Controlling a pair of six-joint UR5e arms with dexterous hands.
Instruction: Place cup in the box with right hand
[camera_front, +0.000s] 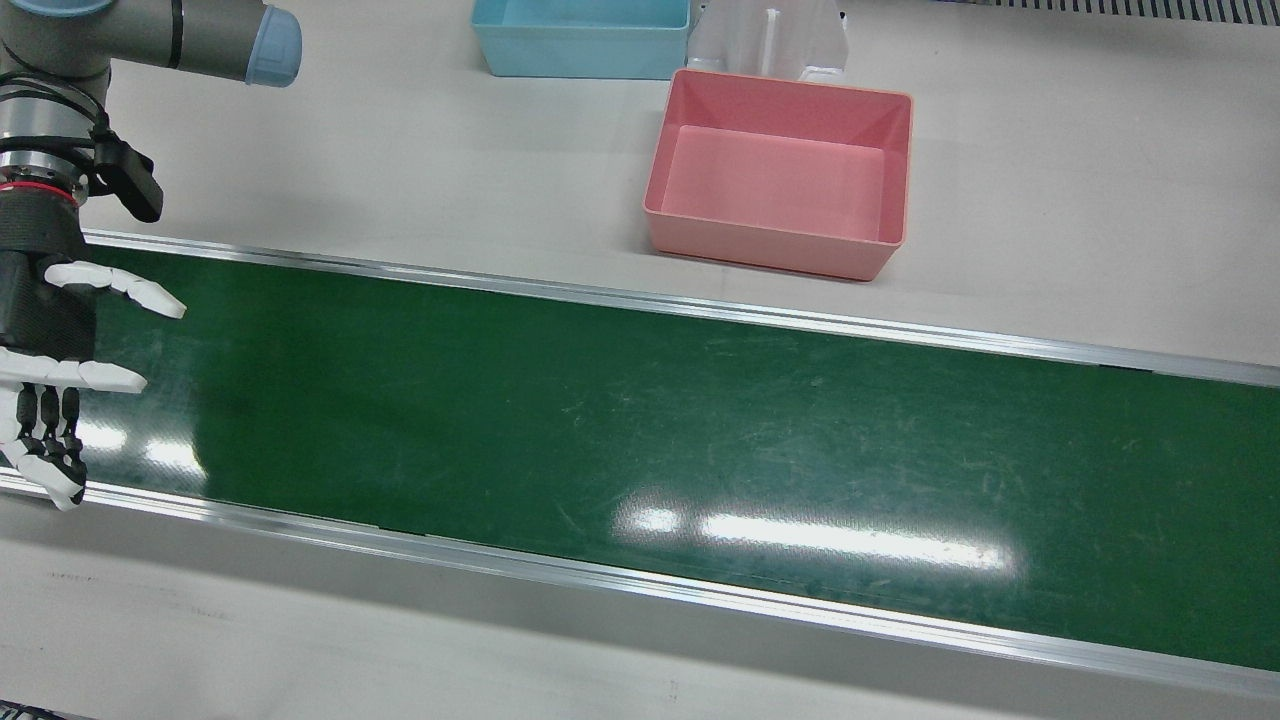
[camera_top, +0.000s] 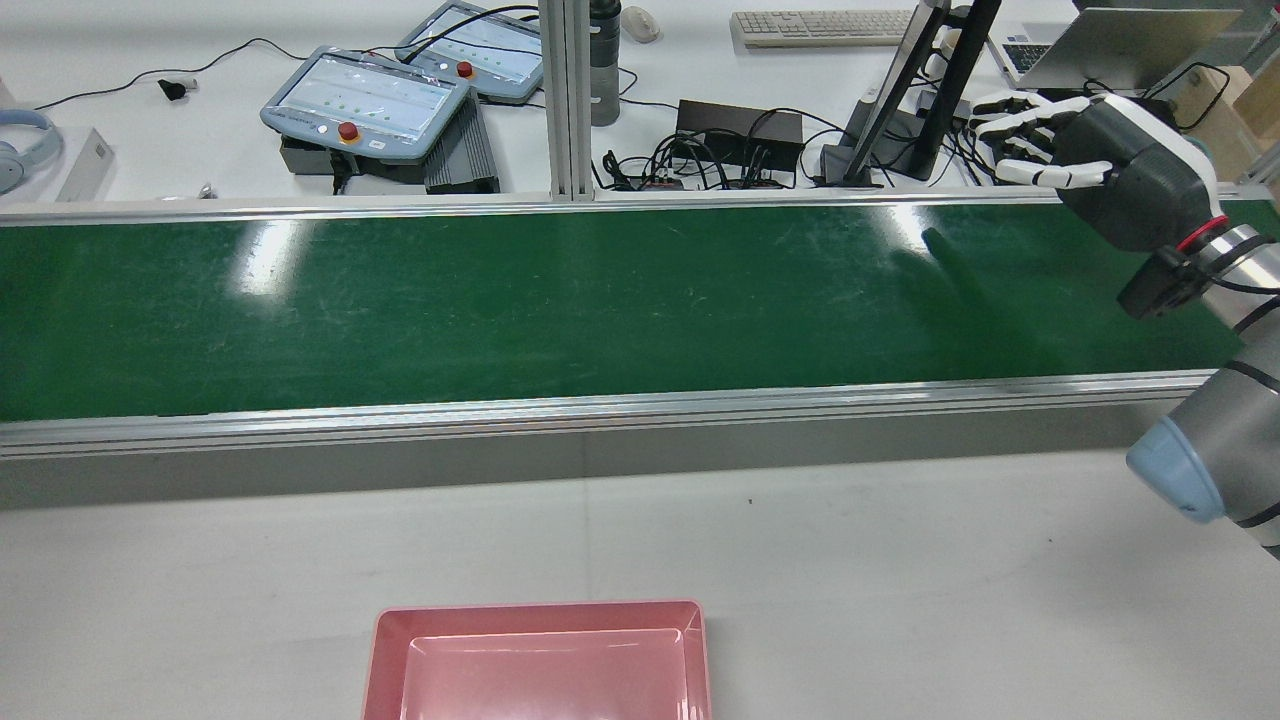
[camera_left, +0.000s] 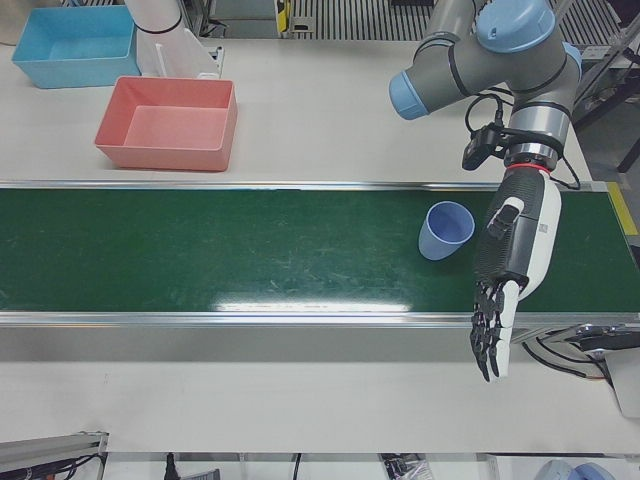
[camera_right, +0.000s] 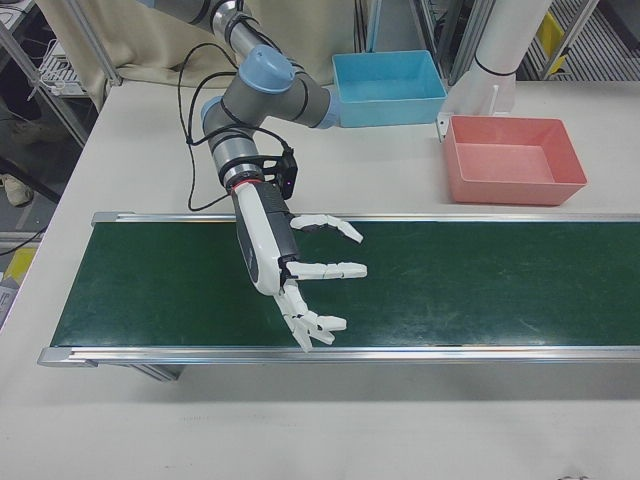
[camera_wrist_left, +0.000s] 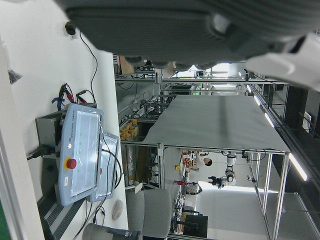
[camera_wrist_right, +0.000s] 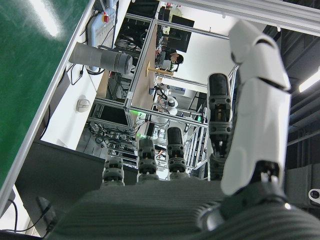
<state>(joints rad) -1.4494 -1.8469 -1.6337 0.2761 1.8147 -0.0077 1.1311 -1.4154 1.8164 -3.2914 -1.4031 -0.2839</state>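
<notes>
Right hand (camera_right: 290, 265): released, fingers spread, holding nothing, hanging over the green belt (camera_right: 470, 280) at its own end of the surface.

Cup (camera_left: 444, 231): blue, on the belt at the far opposite end, just beside the left hand (camera_left: 510, 270). That hand is also released, fingers pointing nearly level, apart from the cup. Only the left-front view shows the cup; the front, rear and right-front views do not.

Pink box (camera_left: 165, 152): empty, off the belt on the robot's side of the surface, with a blue box (camera_left: 70, 60) behind it.

Risks as I judge them:
- The cup is well apart from your right hand. Reach across and you may run out of travel or crowd the left arm.
- The left hand sits close enough to clip the cup and tip it if it moves.
- I cannot tell whether the cup stands upright or leans, so check before choosing a grip. A thin wall may squeeze out of the fingers.
- Two boxes stand near each other, so take care to drop into the right one.
</notes>
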